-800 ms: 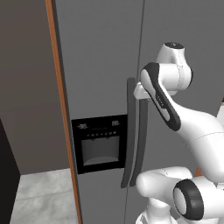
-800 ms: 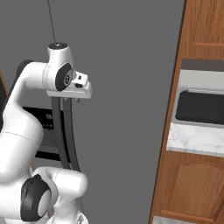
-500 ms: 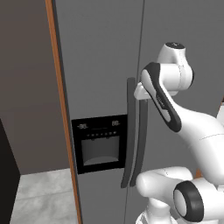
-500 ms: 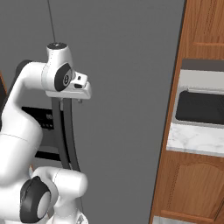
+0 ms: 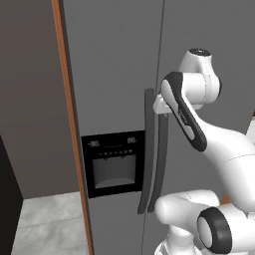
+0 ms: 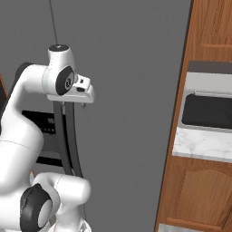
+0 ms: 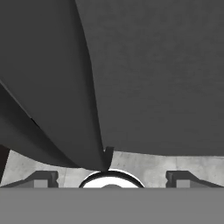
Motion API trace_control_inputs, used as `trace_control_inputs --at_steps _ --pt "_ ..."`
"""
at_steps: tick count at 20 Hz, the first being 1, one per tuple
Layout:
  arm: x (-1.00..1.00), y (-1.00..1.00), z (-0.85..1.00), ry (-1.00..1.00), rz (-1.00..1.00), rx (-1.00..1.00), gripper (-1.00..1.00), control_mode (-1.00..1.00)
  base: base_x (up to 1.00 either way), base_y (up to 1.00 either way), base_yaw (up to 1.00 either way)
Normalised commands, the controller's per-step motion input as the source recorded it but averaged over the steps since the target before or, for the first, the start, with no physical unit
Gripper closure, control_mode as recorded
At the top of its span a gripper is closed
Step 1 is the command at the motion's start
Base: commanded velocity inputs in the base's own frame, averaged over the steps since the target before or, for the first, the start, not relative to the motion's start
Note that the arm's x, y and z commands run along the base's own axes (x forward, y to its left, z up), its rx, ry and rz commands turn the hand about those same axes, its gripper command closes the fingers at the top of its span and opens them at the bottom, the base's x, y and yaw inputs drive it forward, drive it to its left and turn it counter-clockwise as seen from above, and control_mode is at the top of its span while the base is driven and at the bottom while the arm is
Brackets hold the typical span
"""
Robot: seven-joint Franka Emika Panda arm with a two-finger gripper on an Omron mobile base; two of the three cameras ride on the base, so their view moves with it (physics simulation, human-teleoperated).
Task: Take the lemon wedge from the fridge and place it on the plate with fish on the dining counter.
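Grey closed fridge [image 5: 114,74], open claw [image 7: 111,177] at right-door handle [image 5: 162,159]

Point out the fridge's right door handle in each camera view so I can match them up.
Left base view: the right door handle curves down the centre, just below the gripper.
Right base view: it hangs lower left, under the gripper.
Hand view: a dark band running down the left.
Shared landmark: the dispenser panel.
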Motion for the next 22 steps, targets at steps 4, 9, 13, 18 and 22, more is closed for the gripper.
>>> trace_control_inputs --at_steps 4,9,13,18,22 --pt "-0.04 0.0 0.0 0.0 0.0 0.0 -1.0 -1.0 0.0 0.0 0.0" --pt "-0.07 0.0 -0.01 0.0 0.0 0.0 -1.0 1.0 -0.64 0.0 -0.01" --pt "0.0 0.0 0.0 0.0 0.0 0.0 -1.0 1.0 -0.76 0.0 -0.01" --pt "0.0 0.0 0.0 0.0 0.0 0.0 -1.0 1.0 -0.54 0.04 -0.01" --pt "0.0 0.0 0.0 0.0 0.0 0.0 -1.0 1.0 -0.44 0.07 -0.02"
